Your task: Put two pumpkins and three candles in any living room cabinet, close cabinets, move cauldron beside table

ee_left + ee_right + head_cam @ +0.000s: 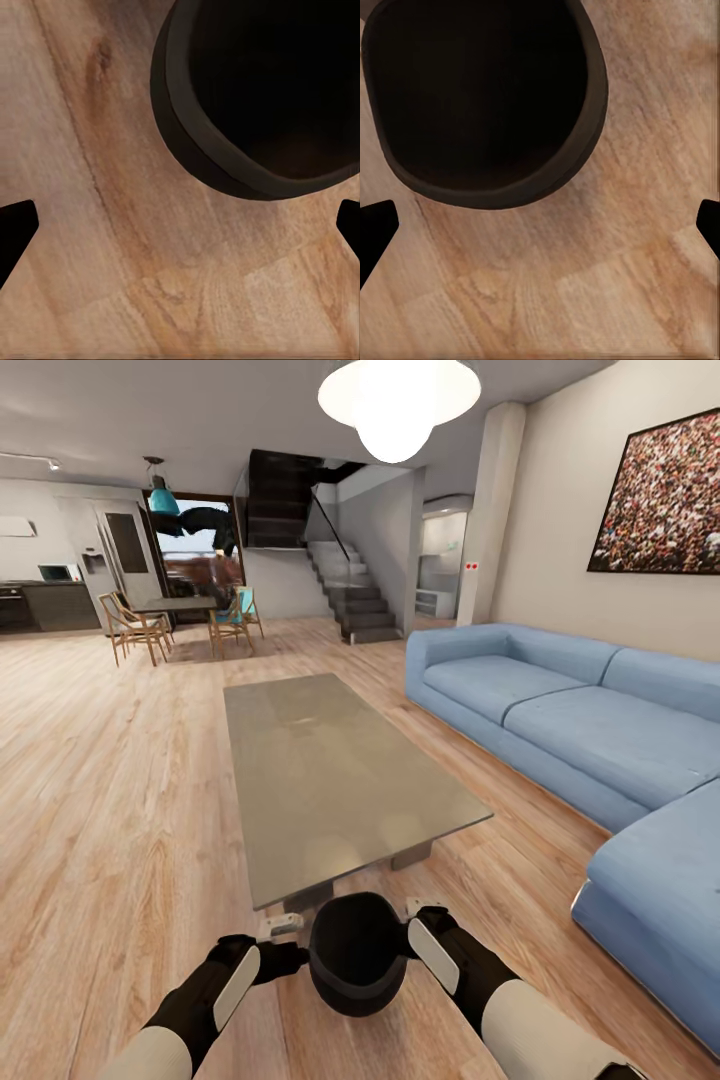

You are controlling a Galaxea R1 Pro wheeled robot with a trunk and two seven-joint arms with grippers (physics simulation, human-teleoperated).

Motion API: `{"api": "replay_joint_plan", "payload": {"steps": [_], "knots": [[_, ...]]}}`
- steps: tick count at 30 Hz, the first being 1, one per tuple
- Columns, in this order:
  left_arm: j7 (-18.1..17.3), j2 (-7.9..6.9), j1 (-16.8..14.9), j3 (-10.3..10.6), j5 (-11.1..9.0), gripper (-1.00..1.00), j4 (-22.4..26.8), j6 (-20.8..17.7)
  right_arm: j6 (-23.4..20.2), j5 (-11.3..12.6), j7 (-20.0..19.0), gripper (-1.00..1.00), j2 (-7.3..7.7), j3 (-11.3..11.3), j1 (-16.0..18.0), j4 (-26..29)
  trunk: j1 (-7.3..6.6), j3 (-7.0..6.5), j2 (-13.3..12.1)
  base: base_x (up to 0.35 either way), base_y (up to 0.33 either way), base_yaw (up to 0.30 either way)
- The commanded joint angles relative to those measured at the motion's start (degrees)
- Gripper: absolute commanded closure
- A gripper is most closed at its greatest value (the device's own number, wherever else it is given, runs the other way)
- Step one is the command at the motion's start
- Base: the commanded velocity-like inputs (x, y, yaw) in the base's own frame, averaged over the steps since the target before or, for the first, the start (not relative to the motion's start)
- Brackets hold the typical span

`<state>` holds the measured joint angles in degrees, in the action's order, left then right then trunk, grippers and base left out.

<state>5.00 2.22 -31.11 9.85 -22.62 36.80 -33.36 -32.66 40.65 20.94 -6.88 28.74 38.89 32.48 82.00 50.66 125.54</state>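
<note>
The cauldron (357, 952), a round matte black pot with an empty dark mouth, is just off the near end of the table (330, 770), a low long table with a glossy grey-olive top. My left gripper (282, 930) is close against the pot's left side and my right gripper (424, 910) against its right side. Both point down at the wooden floor. In the left wrist view my gripper (180, 225) is open, with the cauldron's rim (191, 127) ahead of the fingers, not between them. The right gripper (540, 225) is open too, beside the cauldron's rim (577, 150). No pumpkins, candles or cabinet are in view.
A blue sectional sofa (590, 730) runs along the right, leaving a floor lane between it and the table. Wide wooden floor (110, 790) lies to the left. A dining table with chairs (180, 618) and a staircase (350, 595) stand far back.
</note>
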Motion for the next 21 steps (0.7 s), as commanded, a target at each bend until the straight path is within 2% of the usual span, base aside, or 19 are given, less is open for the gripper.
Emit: {"api": "replay_joint_plan", "payload": {"steps": [1,5,10,12,13,19,21], "knots": [[0.54,-0.38,-0.01,0.19,-0.49,-1.0,-0.7,-0.16,-0.01,0.66,0.61,-1.0,0.09,0.29,0.05,0.08,-0.23,-0.13,-0.39,0.0,0.0,0.0],[1.25,-0.52,-0.01,0.19,-0.22,-1.0,-1.53,-0.13,0.11,0.73,0.65,-1.0,-0.15,0.32,0.03,0.07,-1.11,-0.85,-1.99,0.0,0.0,0.0],[5.42,-0.5,-0.01,0.41,-0.44,-1.0,-2.5,-0.12,0.6,0.89,0.78,-1.0,-0.3,0.35,-0.11,-0.36,-2.21,-1.74,-4.0,0.0,0.0,0.0],[6.01,-0.54,-0.01,0.31,-0.07,-1.0,-7.79,0.31,1.03,0.95,0.77,-1.0,-0.29,0.28,-0.26,-0.66,-2.65,-2.1,-4.8,0.0,0.0,0.0],[6.06,-0.53,-0.01,0.34,0.02,-1.0,-8.89,0.46,1.09,0.94,0.77,-1.0,-0.17,0.28,-0.41,-0.69,-2.87,-2.28,-5.2,0.0,0.0,0.0],[6.16,-0.72,0.18,0.63,-0.09,-1.0,-11.02,1.02,1.19,0.53,0.91,-1.0,0.17,0.27,-0.65,-1.12,-4.19,-3.36,-7.61,0.0,0.0,0.0],[6.16,-0.74,0.29,0.61,0.01,-1.0,-13.81,2.68,1.21,0.4,0.93,-1.0,0.19,0.27,-0.69,-1.17,-4.63,-3.72,-8.41,0.0,0.0,0.0]]}}
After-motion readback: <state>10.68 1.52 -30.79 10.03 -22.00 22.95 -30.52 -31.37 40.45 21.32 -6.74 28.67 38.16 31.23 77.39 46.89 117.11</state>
